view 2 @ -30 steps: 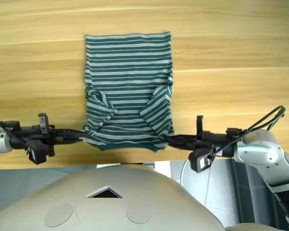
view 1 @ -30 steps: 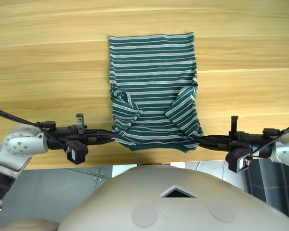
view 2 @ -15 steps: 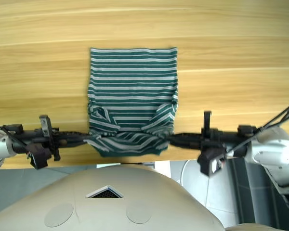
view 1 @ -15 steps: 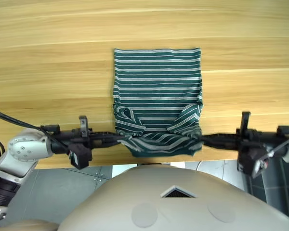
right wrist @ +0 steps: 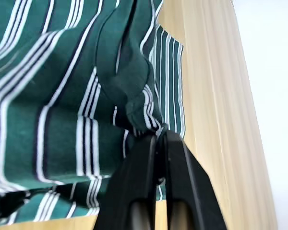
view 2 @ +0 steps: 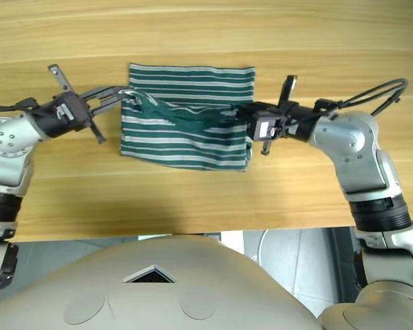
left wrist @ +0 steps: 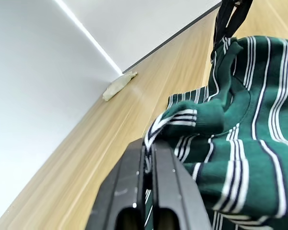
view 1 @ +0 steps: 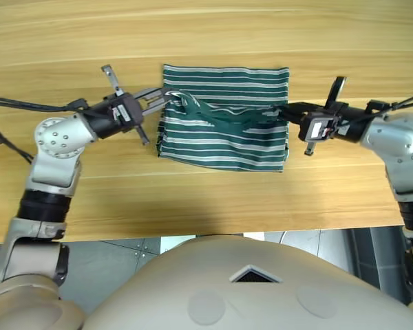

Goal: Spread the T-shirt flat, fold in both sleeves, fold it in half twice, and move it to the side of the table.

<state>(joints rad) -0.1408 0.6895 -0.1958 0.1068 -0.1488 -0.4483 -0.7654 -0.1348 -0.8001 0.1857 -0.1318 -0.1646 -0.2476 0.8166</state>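
Both arms reach over the table [view 1: 193,199], forearms turned inward toward the striped T-shirt [view 1: 224,141] lying mid-table. The left gripper [view 1: 166,96] is clamped on the T-shirt's raised left corner and the right gripper [view 1: 283,111] on its right corner, with the hem sagging between them. Beyond the T-shirt lies a pale scrap [left wrist: 119,85].

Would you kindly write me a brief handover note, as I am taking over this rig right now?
Tools: left tool shut on one T-shirt corner, right tool shut on the opposite corner, both over the table.
T-shirt: mid-table, sleeves in, held end doubled over towards the far edge.
Done: spreading, sleeves; first half fold nearly laid.
Left: lay and release, second half fold, move it aside.
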